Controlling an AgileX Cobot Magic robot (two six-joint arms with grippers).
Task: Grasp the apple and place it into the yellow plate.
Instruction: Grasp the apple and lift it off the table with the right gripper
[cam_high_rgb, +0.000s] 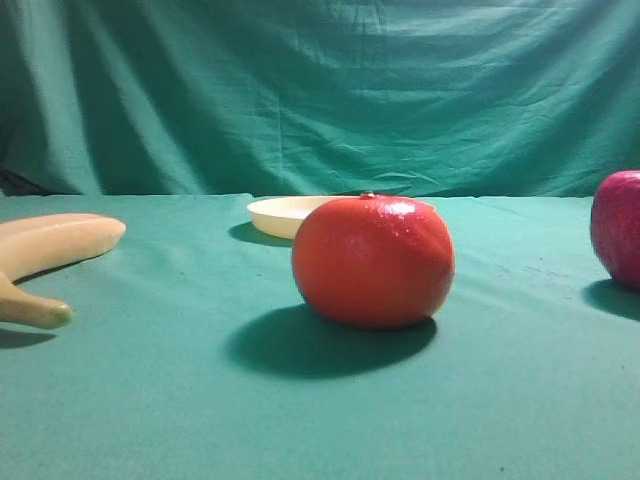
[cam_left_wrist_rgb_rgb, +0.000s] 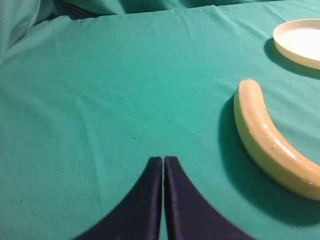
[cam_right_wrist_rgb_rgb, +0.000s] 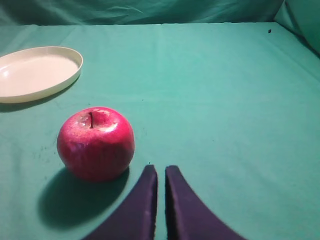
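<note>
L to R in the high view: banana (cam_high_rgb: 50, 250) far left, plate (cam_high_rgb: 285, 215) mid-back, red tomato (cam_high_rgb: 373, 262) in front of it, apple (cam_high_rgb: 618, 228) at right edge, on the cloth, upright w/ stem up. R arm is nearer: in its wrist view the apple (cam_right_wrist_rgb_rgb: 96, 142) sits just left of the right gripper (cam_right_wrist_rgb_rgb: 160, 172), not touching; plate (cam_right_wrist_rgb_rgb: 37, 72) further back-left. R jaws nearly closed, empty. Left gripper (cam_left_wrist_rgb_rgb: 163, 162) pressed closed, empty, beside the banana (cam_left_wrist_rgb_rgb: 270, 142).
</note>
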